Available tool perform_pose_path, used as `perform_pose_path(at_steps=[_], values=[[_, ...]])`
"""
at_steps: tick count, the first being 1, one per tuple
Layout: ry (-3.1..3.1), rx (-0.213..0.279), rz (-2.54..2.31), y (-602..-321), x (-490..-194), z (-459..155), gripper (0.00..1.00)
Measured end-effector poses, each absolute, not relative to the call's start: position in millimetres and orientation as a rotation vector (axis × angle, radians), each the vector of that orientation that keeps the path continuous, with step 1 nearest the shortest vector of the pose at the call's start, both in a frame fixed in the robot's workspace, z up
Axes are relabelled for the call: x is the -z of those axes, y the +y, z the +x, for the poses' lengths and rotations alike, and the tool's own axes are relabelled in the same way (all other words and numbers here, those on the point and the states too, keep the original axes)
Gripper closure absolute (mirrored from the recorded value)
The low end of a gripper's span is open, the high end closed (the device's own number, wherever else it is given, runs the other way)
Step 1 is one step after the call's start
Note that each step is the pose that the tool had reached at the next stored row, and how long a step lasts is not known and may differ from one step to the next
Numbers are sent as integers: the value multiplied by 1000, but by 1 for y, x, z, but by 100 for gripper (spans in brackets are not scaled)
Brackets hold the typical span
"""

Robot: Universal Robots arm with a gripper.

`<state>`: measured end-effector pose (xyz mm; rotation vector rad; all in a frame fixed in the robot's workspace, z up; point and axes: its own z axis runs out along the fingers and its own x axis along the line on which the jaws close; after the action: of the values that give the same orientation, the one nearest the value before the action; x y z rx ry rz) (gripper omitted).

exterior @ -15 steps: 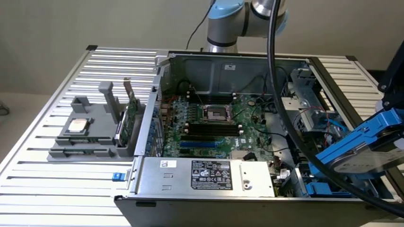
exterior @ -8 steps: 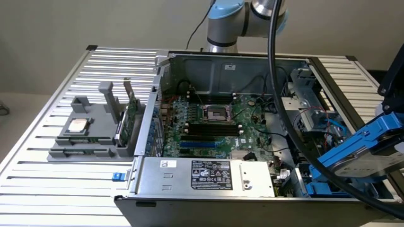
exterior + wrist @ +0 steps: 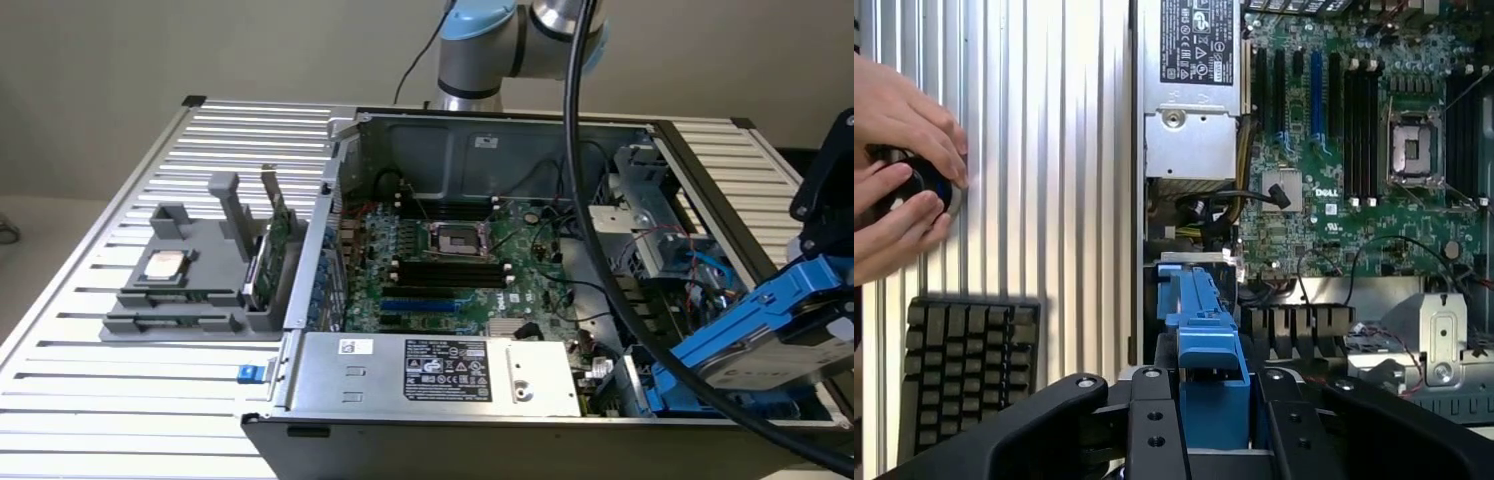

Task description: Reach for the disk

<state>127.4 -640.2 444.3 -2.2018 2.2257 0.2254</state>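
Slatted counter (image 3: 80,420) carries open computer case (image 3: 467,145); claw (image 3: 1211,385) clamped on blue-railed disk (image 3: 754,345), tilted above case's near corner, exterior view's right.

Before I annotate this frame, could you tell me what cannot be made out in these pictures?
- Label of the disk: in the exterior view the disk runs off the right edge, partly behind the black cable; in the wrist view the gripper holds it edge-on.
- The dark round object: wrist view, mostly covered by a person's hands.
- Print on the power supply label: both views, too small to read.
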Motion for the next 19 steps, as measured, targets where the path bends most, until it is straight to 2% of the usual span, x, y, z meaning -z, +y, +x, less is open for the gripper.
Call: perform_pose_path(at_steps=[19], values=[[2244,-201,-2219,-615,-443,128,67]])
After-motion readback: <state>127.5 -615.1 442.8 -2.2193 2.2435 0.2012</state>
